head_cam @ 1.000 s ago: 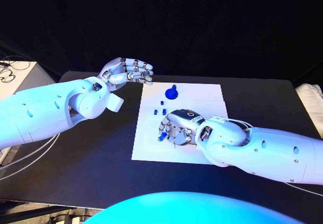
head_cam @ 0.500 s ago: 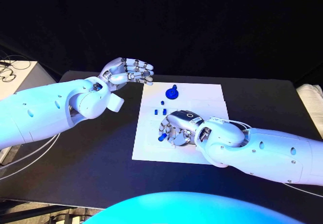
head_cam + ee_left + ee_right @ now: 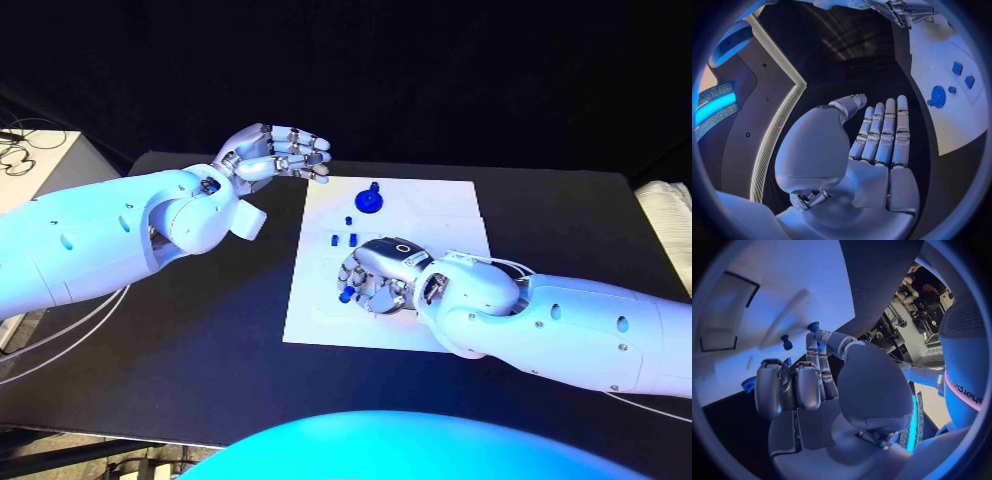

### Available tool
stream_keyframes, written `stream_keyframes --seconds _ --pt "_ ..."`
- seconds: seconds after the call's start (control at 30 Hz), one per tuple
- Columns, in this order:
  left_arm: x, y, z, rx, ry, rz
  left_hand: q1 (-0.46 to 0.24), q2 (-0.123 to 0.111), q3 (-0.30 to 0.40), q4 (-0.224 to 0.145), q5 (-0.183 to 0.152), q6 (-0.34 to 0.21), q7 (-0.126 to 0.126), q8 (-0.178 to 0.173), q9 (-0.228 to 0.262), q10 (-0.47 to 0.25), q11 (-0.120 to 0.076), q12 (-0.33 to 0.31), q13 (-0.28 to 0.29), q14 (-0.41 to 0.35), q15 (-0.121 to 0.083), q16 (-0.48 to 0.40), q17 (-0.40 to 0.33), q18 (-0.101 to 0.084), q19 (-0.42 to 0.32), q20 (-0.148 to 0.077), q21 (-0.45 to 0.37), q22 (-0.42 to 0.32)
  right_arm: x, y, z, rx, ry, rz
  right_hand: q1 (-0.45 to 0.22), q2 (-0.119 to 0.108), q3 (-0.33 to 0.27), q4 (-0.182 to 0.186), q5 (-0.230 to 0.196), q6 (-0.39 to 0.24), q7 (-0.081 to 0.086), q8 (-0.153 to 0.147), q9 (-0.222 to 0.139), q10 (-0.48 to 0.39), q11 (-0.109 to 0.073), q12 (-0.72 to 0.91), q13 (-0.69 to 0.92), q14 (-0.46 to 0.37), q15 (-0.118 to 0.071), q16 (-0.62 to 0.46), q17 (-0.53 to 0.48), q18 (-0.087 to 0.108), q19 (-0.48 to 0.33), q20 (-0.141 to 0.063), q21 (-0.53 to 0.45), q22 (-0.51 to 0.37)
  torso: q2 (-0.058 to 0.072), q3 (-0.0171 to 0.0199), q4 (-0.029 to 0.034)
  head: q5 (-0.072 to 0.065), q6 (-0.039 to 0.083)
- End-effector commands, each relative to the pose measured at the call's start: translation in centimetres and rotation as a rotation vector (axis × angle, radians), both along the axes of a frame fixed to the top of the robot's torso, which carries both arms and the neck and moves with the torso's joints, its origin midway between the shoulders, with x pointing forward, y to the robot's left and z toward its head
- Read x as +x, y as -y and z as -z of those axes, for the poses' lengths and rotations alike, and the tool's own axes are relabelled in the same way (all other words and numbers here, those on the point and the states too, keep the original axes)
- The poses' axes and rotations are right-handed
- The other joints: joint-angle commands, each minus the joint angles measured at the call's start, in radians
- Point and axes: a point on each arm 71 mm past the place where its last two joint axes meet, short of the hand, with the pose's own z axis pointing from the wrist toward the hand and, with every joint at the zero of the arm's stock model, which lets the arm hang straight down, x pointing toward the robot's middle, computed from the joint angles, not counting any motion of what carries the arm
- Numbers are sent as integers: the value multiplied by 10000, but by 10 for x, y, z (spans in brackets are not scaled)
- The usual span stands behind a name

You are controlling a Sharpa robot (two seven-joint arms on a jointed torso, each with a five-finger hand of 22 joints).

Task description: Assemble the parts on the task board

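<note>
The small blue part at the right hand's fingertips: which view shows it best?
Right wrist view: the small blue part sits unobstructed at the right hand's fingertips, over the white task board. Head view shows it small, beside the hand. Left wrist view doesn't resolve it.

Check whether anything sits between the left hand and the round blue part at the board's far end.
Nothing visible does. The left hand hovers empty over bare black table beside the task board; the round blue part stands unobstructed.

Blue-tinted light falls from above onto the scene. The task board (image 3: 382,265) reflects brightly; the surrounding table (image 3: 216,330) and background remain dark. Arm shells show soft glare. Both wrist views bend straight edges strongly toward the circle rim and darken there.
</note>
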Motion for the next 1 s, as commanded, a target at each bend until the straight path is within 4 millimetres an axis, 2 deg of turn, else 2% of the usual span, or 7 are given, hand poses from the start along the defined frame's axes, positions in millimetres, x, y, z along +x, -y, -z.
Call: stream_keyframes --seconds 0.03,0.1,0.43,0.53,0.7,0.8,1.0 --pt "-1 2 -1 -91 -17 207 -72 40 -38 3 9 -63 393 71 -13 -56 11 -5 16 81 13 -50 17 81 69 5 -23 -13 -2 -1 5 -241 -188 -237 -210 -184 -124 -23 21 -243 33 -255 73 -125 45 -87 9 291 92 -83 -83 38 642 56 -161 792 0 11 13 20 2" --pt "-1 2 -1 -83 -22 197 -72 40 -38 3 9 -63 393 71 -13 -56 11 -5 16 81 13 -50 17 81 69 5 -23 -13 -2 -1 5 -236 -194 -245 -201 -333 -178 -101 -73 -556 81 -490 4 -178 84 -108 42 274 122 -104 -119 60 610 86 -275 714 -5 10 4 13 2" --pt "-1 2 0 -71 -57 221 -70 36 -38 0 9 -68 393 72 -16 -62 11 -6 15 77 15 -61 20 81 70 6 -33 -20 -1 1 4 -16 -55 -104 -293 -549 -273 -126 -165 -992 152 -867 -83 -522 162 -199 74 185 190 -184 -266 128 524 160 -612 481 1 13 -11 -64 2" --pt "0 2 0 -60 -69 209 -70 36 -38 0 9 -68 393 72 -16 -62 11 -6 15 77 15 -61 20 81 70 6 -33 -20 -1 2 3 129 19 3 -425 -592 -421 -6 -875 -1110 148 -997 -92 -648 145 -146 123 122 189 -239 -380 154 491 185 -718 415 -2 14 -8 -77 2" --pt "0 1 0 -39 -117 229 -77 24 -41 1 8 -101 402 64 -29 -97 22 -16 11 44 27 -102 25 75 62 15 -70 -46 0 6 0 476 227 257 -421 -717 -650 55 -874 -1639 159 -1363 -204 -941 170 -62 169 -13 208 -348 -592 217 401 209 -1027 207 2 19 0 -126 2" --pt "0 1 1 -34 -130 235 -77 24 -41 1 8 -101 402 64 -29 -97 22 -16 11 44 27 -102 25 75 62 15 -70 -46 0 9 -2 691 328 368 -386 -712 -844 94 -841 -1943 99 -1551 -287 -1005 150 33 211 -23 193 -317 -575 223 393 205 -1047 201 -5 16 -2 -138 2" --pt "0 1 1 -32 -138 241 -84 21 -45 5 5 -110 406 63 -33 -109 27 -19 10 35 33 -115 27 73 58 19 -85 -56 -1 23 -9 1479 415 758 -53 -491 -1701 272 -703 -2373 -54 -1859 -464 -1035 44 479 387 0 110 -216 -500 209 424 148 -975 275 -22 8 -1 -209 2"
